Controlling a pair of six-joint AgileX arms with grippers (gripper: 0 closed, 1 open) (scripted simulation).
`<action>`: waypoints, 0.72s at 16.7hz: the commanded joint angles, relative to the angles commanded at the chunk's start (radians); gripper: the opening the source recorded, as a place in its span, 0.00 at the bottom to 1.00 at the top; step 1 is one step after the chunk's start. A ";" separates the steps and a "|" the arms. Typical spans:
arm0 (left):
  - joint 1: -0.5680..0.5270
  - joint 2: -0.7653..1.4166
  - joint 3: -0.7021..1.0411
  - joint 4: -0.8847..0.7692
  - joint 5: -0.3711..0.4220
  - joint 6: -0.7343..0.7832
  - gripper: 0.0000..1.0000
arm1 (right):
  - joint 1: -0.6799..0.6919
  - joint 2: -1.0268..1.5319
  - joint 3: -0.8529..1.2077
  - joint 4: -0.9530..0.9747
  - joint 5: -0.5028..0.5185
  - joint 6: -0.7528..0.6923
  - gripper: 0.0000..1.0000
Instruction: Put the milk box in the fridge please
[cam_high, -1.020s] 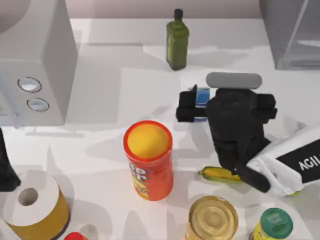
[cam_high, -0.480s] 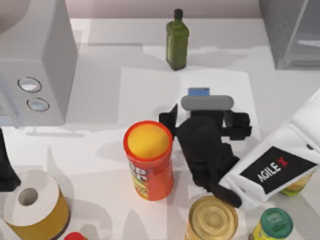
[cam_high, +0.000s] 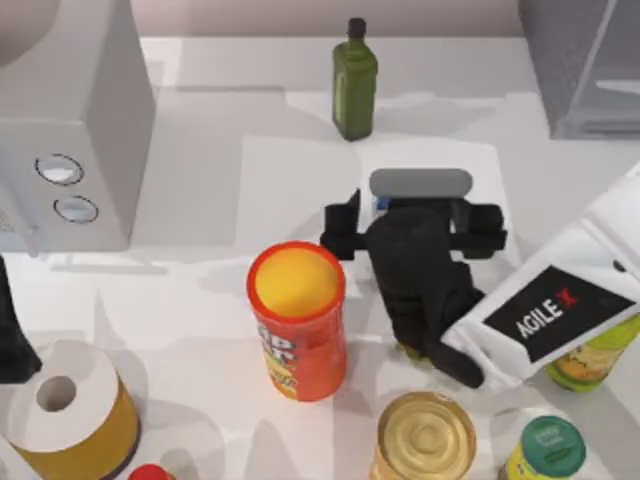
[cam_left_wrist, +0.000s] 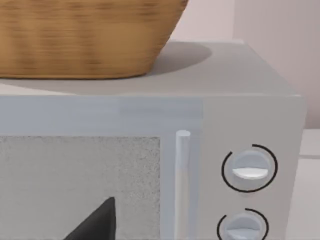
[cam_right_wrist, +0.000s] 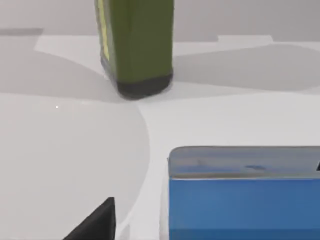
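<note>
The milk box (cam_right_wrist: 244, 200) fills the near part of the right wrist view, blue top up, standing on the white table. From above only a blue sliver of the milk box (cam_high: 381, 203) peeks out from under my right gripper (cam_high: 412, 228). That gripper hovers over the carton, open, with its black fingers (cam_high: 340, 230) spread wide to either side. One fingertip (cam_right_wrist: 95, 225) shows beside the box. The fridge (cam_high: 585, 70) stands at the back right corner. My left gripper (cam_high: 10, 345) is parked at the left edge, open, with its fingertip (cam_left_wrist: 95, 225) in front of the dial box.
A light grey box with two dials (cam_high: 70, 120) stands at the left with a wicker basket (cam_left_wrist: 85, 35) on top. A green bottle (cam_high: 354, 80) stands behind the carton, an orange can (cam_high: 297, 320) in front left. A gold-lidded jar (cam_high: 427, 435), a green-capped bottle (cam_high: 548, 448) and a paper roll (cam_high: 60, 400) line the front.
My right gripper swung left from beside the milk box, then moved back toward the far edge. It now covers the carton, which was already partly hidden before. The left arm has not moved.
</note>
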 joint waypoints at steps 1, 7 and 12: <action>0.000 0.000 0.000 0.000 0.000 0.000 1.00 | -0.012 0.019 0.024 -0.001 -0.011 -0.006 1.00; 0.000 0.000 0.000 0.000 0.000 0.000 1.00 | -0.019 0.099 0.112 -0.005 -0.017 -0.012 1.00; 0.000 0.000 0.000 0.000 0.000 0.000 1.00 | -0.019 0.099 0.112 -0.005 -0.017 -0.012 0.77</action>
